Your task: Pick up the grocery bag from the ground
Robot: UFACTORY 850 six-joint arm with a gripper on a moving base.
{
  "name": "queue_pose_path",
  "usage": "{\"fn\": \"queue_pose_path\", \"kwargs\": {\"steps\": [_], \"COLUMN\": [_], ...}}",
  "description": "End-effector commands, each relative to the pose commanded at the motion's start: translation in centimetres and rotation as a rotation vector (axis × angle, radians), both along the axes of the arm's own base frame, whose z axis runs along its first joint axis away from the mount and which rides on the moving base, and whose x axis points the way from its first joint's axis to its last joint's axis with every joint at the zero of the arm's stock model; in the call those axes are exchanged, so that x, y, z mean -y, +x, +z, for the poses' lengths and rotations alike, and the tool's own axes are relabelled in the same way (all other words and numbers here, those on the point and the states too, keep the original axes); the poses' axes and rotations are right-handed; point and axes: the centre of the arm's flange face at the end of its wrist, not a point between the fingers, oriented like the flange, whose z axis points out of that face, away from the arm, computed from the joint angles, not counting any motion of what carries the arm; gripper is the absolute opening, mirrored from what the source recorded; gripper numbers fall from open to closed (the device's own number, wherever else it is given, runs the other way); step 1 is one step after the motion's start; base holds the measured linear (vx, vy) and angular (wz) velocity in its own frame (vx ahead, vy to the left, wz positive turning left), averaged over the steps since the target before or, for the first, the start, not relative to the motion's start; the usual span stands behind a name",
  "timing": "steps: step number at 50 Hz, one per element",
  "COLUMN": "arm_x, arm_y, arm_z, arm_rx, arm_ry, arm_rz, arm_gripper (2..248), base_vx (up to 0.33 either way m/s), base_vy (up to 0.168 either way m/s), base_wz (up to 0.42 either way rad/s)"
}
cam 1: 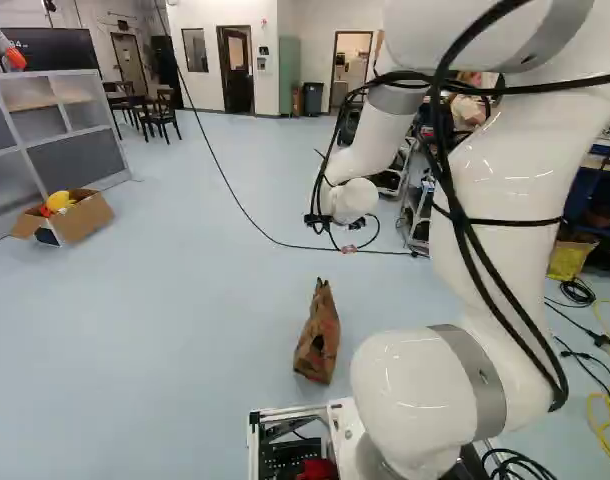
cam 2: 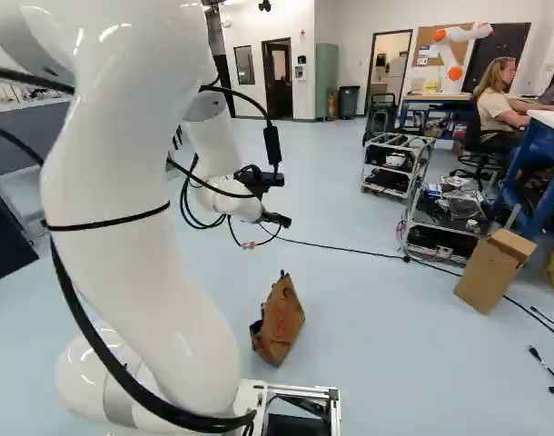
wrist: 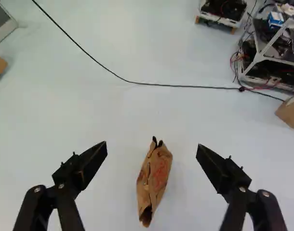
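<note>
Past the arm's wrist, the black gripper shows small in the right base view, up above the floor. In the wrist view the gripper is open, its two fingers wide apart and nothing held. The crumpled brown paper grocery bag appears in the gap between them, but lies lower, on the floor, untouched. Red print marks one side, and its narrow end points away from the base. The bag is just ahead of the base in the left base view; the right base view shows the same bag below and nearer than the gripper.
A thin black cable crosses the floor beyond the bag. Metal carts and a cardboard box stand to the right. An open box with yellow and red things sits by a grey shelf. Another robot is far back.
</note>
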Motion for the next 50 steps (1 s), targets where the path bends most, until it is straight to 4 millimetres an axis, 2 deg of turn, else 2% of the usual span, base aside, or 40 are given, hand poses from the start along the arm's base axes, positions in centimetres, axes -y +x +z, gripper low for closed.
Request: {"fn": "queue_pose_path", "kwargs": {"steps": [23,50], "arm_x": [-0.3,-0.8], "arm_y": [3.6,3.2], "arm_z": [-4.2,-8.6], "arm_rx": [-0.219,-0.497], "arm_ry": [0.055,0.131], "arm_rz": [-0.045,-0.098], "arm_gripper": [247,247], "base_vx": [0.0,0.0], "base_vy": [0.0,0.0], "base_wz": [0.0,0.0]}}
